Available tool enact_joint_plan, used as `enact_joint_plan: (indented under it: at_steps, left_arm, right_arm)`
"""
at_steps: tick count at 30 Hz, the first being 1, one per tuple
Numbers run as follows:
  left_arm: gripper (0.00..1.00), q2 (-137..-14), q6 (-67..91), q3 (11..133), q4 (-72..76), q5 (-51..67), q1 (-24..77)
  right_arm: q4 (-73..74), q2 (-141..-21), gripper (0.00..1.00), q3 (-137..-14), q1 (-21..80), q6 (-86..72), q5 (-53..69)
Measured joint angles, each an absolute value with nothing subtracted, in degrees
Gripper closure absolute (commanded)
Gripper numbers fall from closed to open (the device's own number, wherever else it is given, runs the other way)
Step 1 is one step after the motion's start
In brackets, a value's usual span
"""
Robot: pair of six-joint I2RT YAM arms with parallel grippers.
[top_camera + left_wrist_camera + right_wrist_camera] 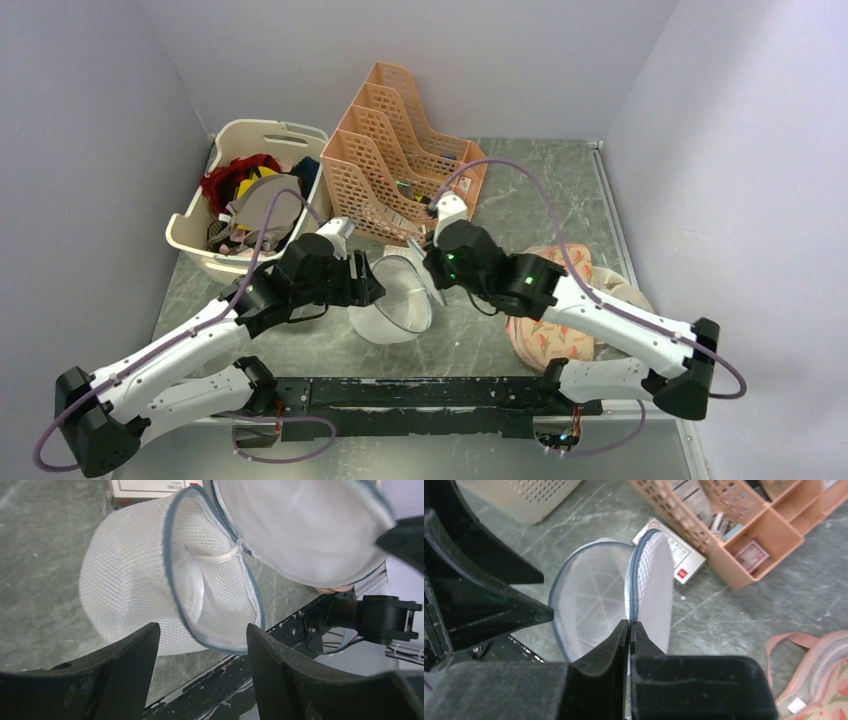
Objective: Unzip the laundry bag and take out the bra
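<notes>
The laundry bag (395,300) (130,580) (589,595) stands mid-table, a white mesh drum with grey-blue trim, its mouth open. Its round lid (305,525) (654,580) is tipped up on edge. My right gripper (432,262) (630,622) is shut on the lid's zip edge and holds it upright. My left gripper (372,285) (202,626) is open at the left of the bag's rim, with the rim between its fingers. Inside the bag I see only white mesh and a white band. The bra cannot be made out in any view.
A cream basket (245,195) with red, yellow and black clothes stands at the back left. An orange file rack (400,150) (744,535) is behind the bag, with a white card (674,555) by it. A peach printed pad (550,330) (819,680) lies at the right. A black rail (430,395) runs along the front.
</notes>
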State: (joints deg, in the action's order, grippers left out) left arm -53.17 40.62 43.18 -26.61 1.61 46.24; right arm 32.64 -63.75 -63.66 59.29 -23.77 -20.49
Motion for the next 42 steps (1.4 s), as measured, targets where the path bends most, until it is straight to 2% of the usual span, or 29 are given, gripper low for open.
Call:
enact_joint_plan:
  at_steps: [4, 10, 16, 24, 25, 30, 32, 34, 36, 42]
  left_arm:
    - [0.33, -50.06, 41.8, 41.87, -28.4, -0.75, 46.24]
    - [0.32, -45.71, 43.59, 40.27, -32.91, -4.34, 46.24]
    - [0.27, -40.05, 43.99, 40.86, -37.26, -9.61, 46.24]
    - [0.18, -31.0, 43.13, 47.99, -42.57, -18.72, 46.28]
    - [0.16, -30.24, 42.87, 48.86, -42.92, -19.66, 46.3]
    - [0.07, -29.54, 41.54, 51.16, -43.64, -22.5, 46.3]
    - [0.02, -29.76, 40.8, 51.18, -43.68, -22.87, 46.3]
    - [0.01, -30.37, 40.03, 51.18, -43.62, -22.96, 46.3]
    - [0.01, -31.33, 39.2, 51.18, -43.38, -22.96, 46.3]
    - [0.05, -34.7, 36.36, 50.06, -38.33, -22.96, 46.3]
  right_arm:
    - [32.67, -68.69, 1.0, -65.43, 64.25, -24.51, -21.52]
    - [31.31, -74.37, 1.0, -69.12, 69.04, -25.74, -21.78]
    - [26.83, -80.25, 1.0, -69.32, 70.74, -27.46, -19.51]
    - [14.81, -88.09, 0.98, -66.78, 70.96, -30.17, -13.76]
    - [13.28, -89.03, 0.94, -66.3, 70.96, -30.59, -13.04]
    - [7.09, -91.15, 0.55, -62.48, 70.85, -32.14, -9.34]
    - [6.0, -90.76, 0.42, -61.63, 70.65, -32.36, -8.27]
    - [5.19, -89.34, 0.31, -60.88, 70.43, -31.97, -7.49]
    - [4.82, -86.8, 0.24, -60.12, 70.02, -31.48, -7.14]
    - [3.68, -75.35, 0.14, -56.64, 63.57, -29.17, -6.11]
